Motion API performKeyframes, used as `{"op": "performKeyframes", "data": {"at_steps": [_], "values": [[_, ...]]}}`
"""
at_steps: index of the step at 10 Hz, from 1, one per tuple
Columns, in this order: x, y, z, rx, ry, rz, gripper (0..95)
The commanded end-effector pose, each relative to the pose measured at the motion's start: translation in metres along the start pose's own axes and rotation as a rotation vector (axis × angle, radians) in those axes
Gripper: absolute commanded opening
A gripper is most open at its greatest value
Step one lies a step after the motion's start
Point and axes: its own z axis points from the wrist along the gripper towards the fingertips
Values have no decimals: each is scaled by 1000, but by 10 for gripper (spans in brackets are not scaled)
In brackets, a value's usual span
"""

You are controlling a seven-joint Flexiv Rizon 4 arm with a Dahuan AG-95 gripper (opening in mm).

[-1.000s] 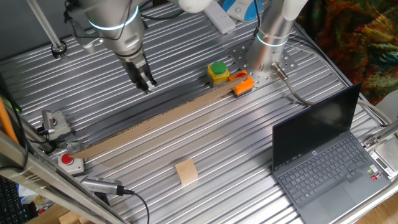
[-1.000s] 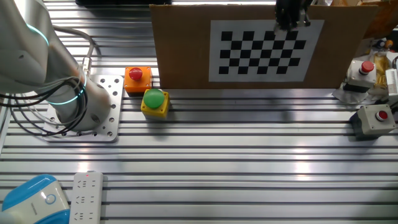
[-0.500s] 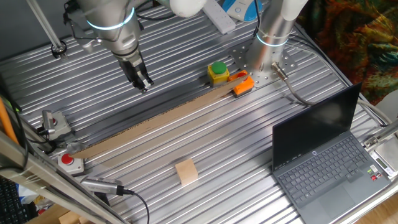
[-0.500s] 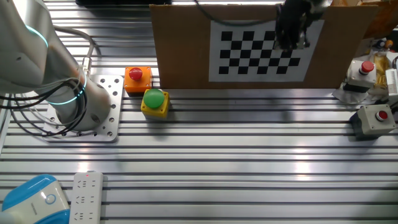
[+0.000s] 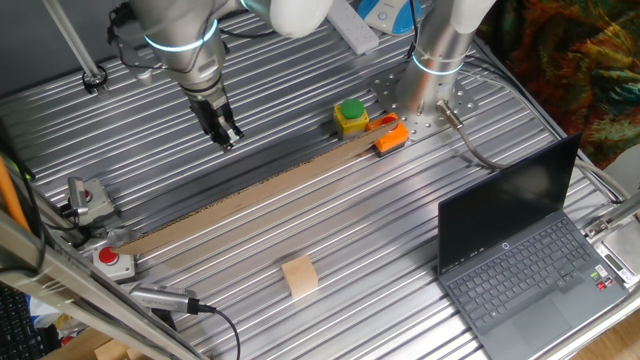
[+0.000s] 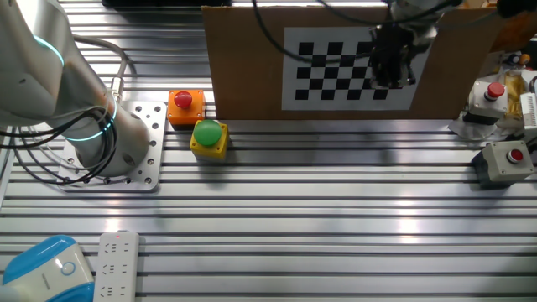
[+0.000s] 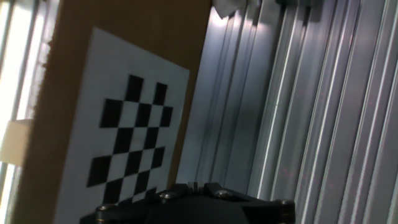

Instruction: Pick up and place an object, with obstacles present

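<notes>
A ribbed metal table (image 5: 330, 230) fills the room's centre, glinting under bright light; patterned red-orange fabric (image 5: 585, 60) hangs at two o'clock, beyond the table's edge.

Arm: bent over from the far side, wrist pointed downward.
Gripper (image 5: 223, 139): held above the surface, nothing gripped.
Fingers (image 6: 391, 77): close together, gap unclear.

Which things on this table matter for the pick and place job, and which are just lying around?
Part of the job:
- wooden block, the object to pick
- gripper, empty, beyond the board from the block
- cardboard board with checkerboard, the obstacle between them

Just lying about:
- laptop
- yellow-and-green button box
- orange button box
- power strip
</notes>
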Motion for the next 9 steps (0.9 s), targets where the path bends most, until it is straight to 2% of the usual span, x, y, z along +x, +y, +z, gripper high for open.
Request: {"op": "performKeyframes", "data": {"at_steps": [1, 5, 9], "values": [[-2, 0, 0, 3, 11, 4, 0], [-2, 0, 0, -6, 11, 14, 0], [-2, 0, 0, -29, 69, 10, 0]]}}
